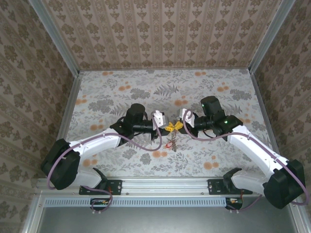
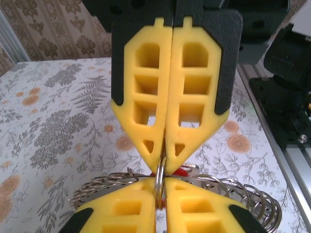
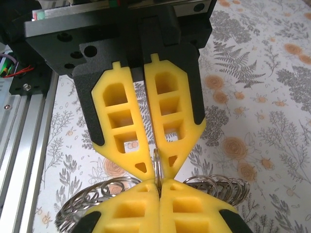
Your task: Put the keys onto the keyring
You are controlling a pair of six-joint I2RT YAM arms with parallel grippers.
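Mid-table (image 1: 121, 87), grippers tip to tip. Left gripper (image 1: 167, 127) reaches in from 9 o'clock, right gripper (image 1: 179, 126) from 3 o'clock. The right one has its yellow pads pressed together, the left one has its pads slightly parted, on the thin rim of the keyring (image 2: 218, 187), which is seen edge-on between the tips. Its wire loops fan out to either side. A red-tagged key (image 1: 168, 144) dangles at 6 o'clock of the pinch, over the floral surface.
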